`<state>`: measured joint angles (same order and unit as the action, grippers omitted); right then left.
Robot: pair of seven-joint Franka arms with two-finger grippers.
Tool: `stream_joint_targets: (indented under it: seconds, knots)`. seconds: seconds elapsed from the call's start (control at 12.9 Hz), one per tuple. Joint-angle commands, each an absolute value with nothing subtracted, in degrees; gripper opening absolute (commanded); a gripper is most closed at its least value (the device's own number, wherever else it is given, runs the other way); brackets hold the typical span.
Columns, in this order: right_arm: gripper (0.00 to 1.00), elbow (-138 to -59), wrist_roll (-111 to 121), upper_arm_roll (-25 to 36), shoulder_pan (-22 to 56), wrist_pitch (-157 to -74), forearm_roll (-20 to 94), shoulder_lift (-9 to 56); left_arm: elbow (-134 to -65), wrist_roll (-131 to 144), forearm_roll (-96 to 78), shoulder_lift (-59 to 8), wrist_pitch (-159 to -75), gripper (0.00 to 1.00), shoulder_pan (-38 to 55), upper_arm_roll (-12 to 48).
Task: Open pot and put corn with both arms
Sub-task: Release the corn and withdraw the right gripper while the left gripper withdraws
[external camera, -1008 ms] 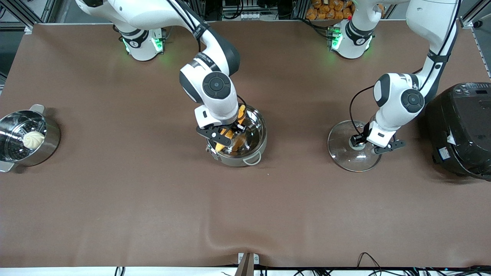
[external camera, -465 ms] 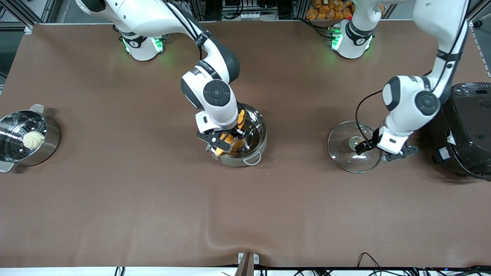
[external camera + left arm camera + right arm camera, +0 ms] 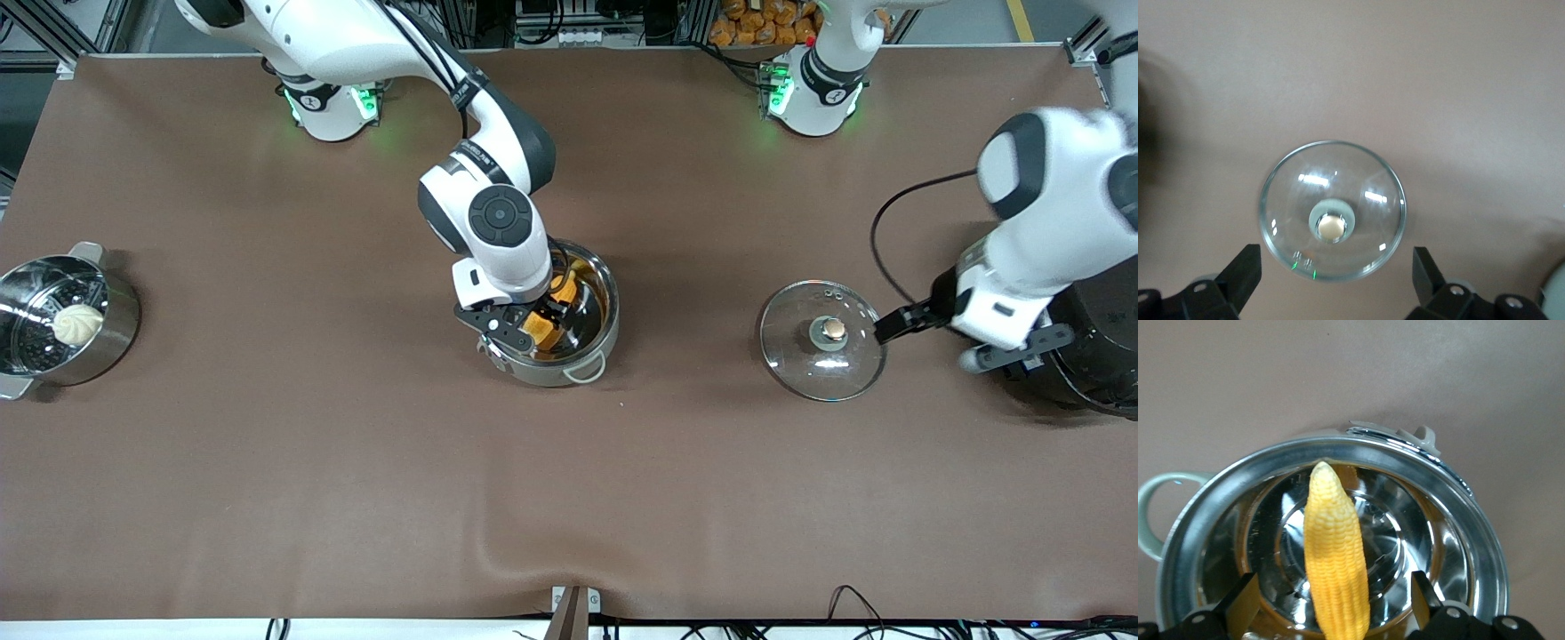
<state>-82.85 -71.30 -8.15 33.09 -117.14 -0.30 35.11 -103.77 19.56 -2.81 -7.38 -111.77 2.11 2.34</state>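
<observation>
The right end effector point(image 3: 524, 327) hangs low over the open pot point(image 3: 594, 356), its black fingers point(image 3: 1238, 603) spread wide on either side of the corn point(image 3: 1335, 553) without touching it. The corn, a tapered yellow cob with rows of small kernels, lies inside the pot on its mirror-bright steel floor; in the front view the arm's white wrist hides much of it. The pot is round and polished, with a pale loop handle point(image 3: 1155, 513) at its side, and stands mid-surface. The left end effector point(image 3: 965, 342) is up in the air toward the left arm's end of the surface, between the glass lid point(image 3: 822, 351) and the black rice cooker point(image 3: 1098, 356), its fingers point(image 3: 1238, 273) parted wide and holding nothing. The clear domed lid with its brass-coloured knob point(image 3: 1331, 227) lies flat on the surface, well apart from the pot. The surface point(image 3: 356, 489) is covered with a matte brown cloth, faintly rippled near the front edge. At the right arm's end stands a steel steamer pot point(image 3: 124, 324) with a white bun point(image 3: 77, 323) on its perforated insert, cut off at the edge of the front view.
</observation>
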Motion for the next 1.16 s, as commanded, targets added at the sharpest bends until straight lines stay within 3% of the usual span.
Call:
stream_joint_targets:
  seconds: [0.0, 0.31, 0.62, 1.09]
  knots:
    - [1.00, -83.1, -71.1, -8.9, 28.8, -115.8, 4.5, 29.6, -94.4, 16.5, -1.5, -8.0, -100.1, 1.00, 1.4, 2.5]
    - [1.00, -83.4, -59.7, -8.6, 20.2, -101.6, 4.5, 16.7, -85.2, 15.3, 0.3, -8.0, -90.3, 1.00, 1.5, 2.5]
    - [1.00, -81.9, -38.6, -8.4, 9.1, -85.2, 4.4, 5.2, -84.3, 14.7, -0.2, -4.4, -85.4, 1.00, 1.4, 2.6]
    - [1.00, -84.5, -7.2, 3.5, 4.1, -83.6, 3.6, -1.1, -89.4, 12.7, -0.2, -0.2, -85.3, 1.00, 1.2, 3.1]
